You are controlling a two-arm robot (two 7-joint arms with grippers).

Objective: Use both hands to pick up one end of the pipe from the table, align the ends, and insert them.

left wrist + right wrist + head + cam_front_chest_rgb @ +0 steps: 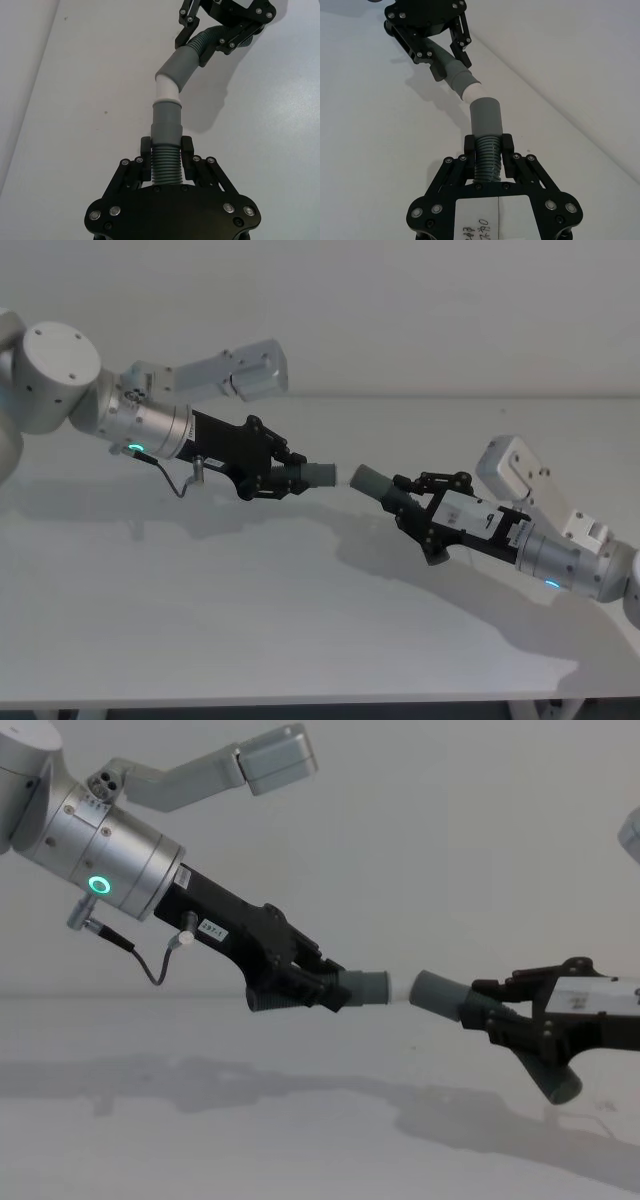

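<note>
Both pipe pieces are lifted above the table [300, 640]. The left gripper [285, 476] clamps the left piece [318, 474]; the right gripper [408, 502] clamps the right piece [372, 481]. The 2 ends face each other mid-scene, the whitish tip [166, 90] apparently not fully seated. Aligning looks nearly done; pushing together remains. Nothing else obstructs.

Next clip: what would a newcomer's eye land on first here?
Two black end effectors meet tip to tip above the white table: the left end effector holds a grey pipe piece with a whitish tip, and the right end effector aims a wider grey collar at it.
</note>
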